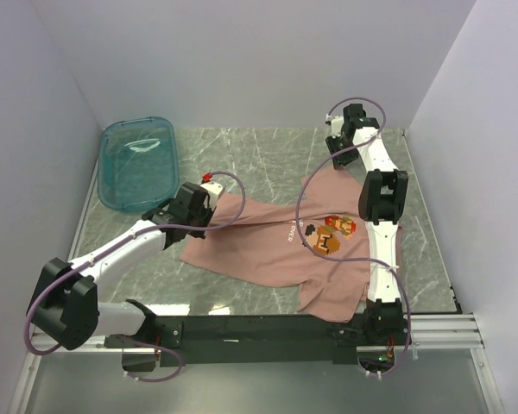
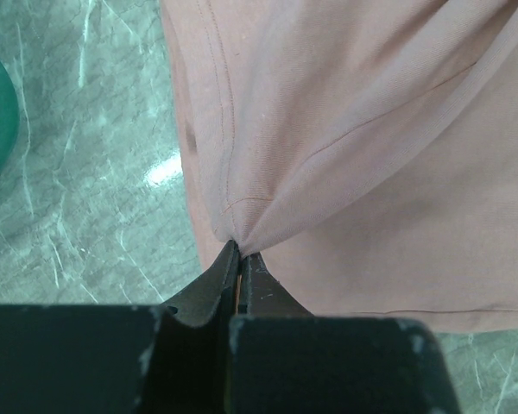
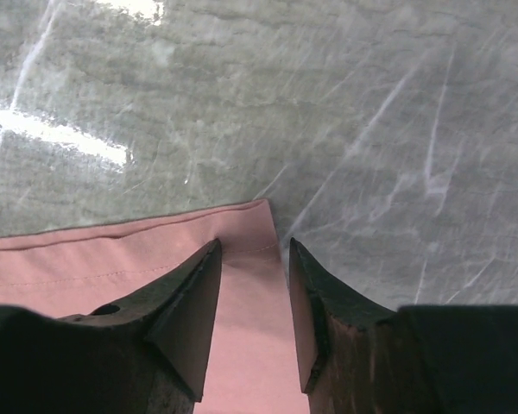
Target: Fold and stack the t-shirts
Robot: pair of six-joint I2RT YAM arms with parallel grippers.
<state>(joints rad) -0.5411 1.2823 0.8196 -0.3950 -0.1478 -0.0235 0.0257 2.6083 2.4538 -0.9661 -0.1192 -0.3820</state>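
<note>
- Left gripper (image 2: 240,259): matte black tapered fingers pressed together, pinching a gathered peak of the dusty-pink cotton t-shirt (image 2: 371,129); soft folds fan out from the pinch, and a stitched hem line runs along the cloth.
- Right gripper (image 3: 255,250): two black wedge-shaped fingers spread apart, one on each side of a square hemmed corner of the shirt that lies flat on the table; nothing is clamped between them.
- The t-shirt (image 1: 268,246) lies from the middle to the right of the grey-green marbled tabletop (image 1: 268,155), mostly flat with its short sleeves out; a small brown-orange pixel-figure print and white lettering face up by the right arm; a ridge of cloth runs rightward from the left pinch.
- Teal see-through plastic tub (image 1: 138,159): rounded, glossy, at the far left, apart from the shirt.
</note>
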